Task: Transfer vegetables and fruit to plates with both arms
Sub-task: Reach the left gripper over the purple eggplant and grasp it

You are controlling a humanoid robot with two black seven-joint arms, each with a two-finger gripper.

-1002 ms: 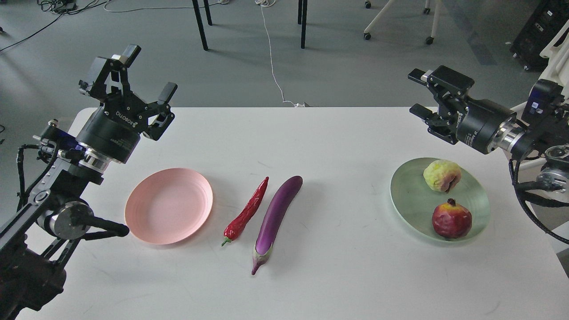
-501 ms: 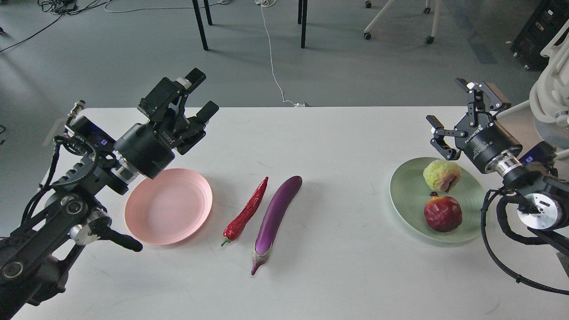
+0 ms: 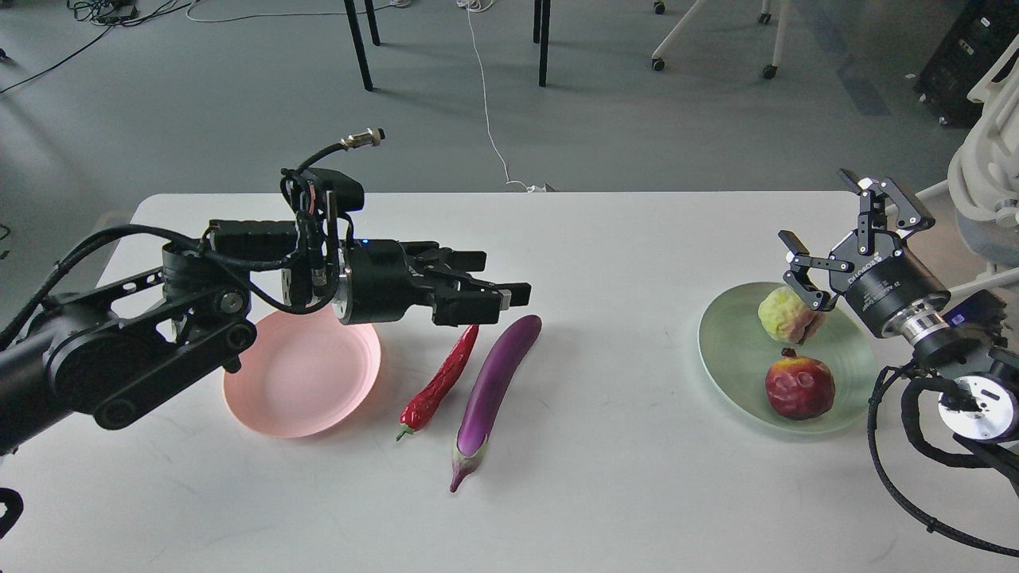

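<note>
Left pincer just swung over the chili tip, fingers look spread. Right pincer hovering open, fruit's plated on green plate imo. Veg next.

Single head-mounted view, looking forward and down across the white table, floor and chair legs beyond it

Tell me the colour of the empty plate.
Pale pink; the empty plate shows plainly in the head view, partly behind the left gripper.
</note>
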